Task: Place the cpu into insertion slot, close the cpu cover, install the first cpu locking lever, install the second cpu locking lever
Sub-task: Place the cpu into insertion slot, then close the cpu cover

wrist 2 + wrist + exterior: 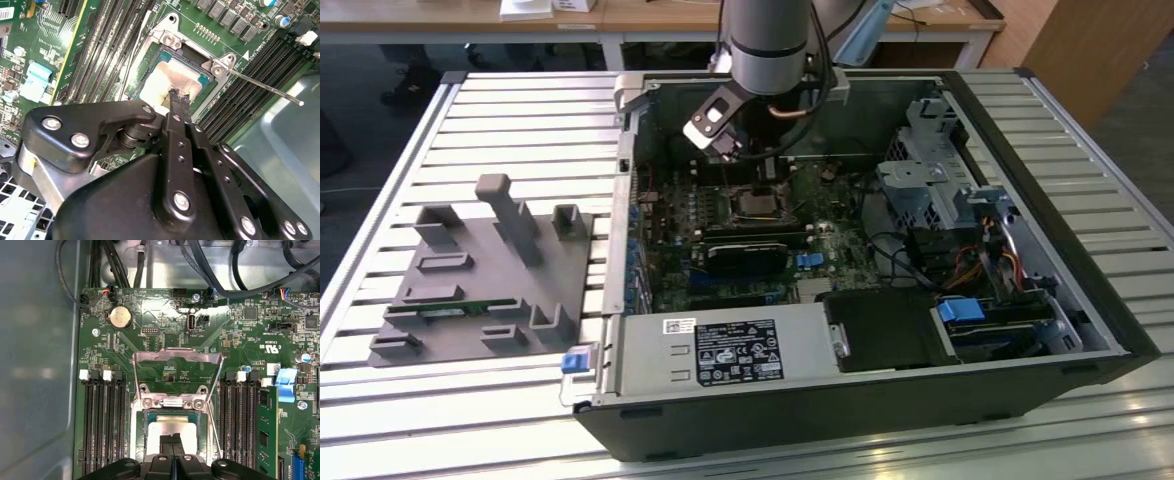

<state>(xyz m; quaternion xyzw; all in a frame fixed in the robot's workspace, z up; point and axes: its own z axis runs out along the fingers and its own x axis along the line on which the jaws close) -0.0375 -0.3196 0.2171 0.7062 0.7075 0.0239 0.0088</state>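
Observation:
The cpu (172,431) lies flat in the insertion slot (145,420), its silver top showing bright in the second wrist view (167,80). The cpu cover (177,356) stands swung open behind the slot, with green board visible through its cut-out. A thin locking lever (265,88) sticks out free to one side of the socket. My gripper (172,441) hangs just over the chip's top with its fingers pressed together and nothing between them; the tips (179,97) sit at the chip's edge. In the exterior view the gripper (750,165) reaches down into the open case above the slot (754,205).
Long black memory slots (102,425) flank the socket, with a green memory stick (267,430) in one. A black heatsink block (747,250), cables (907,250) and the power supply (720,350) crowd the case. A grey fixture (480,270) sits at the exterior view's left.

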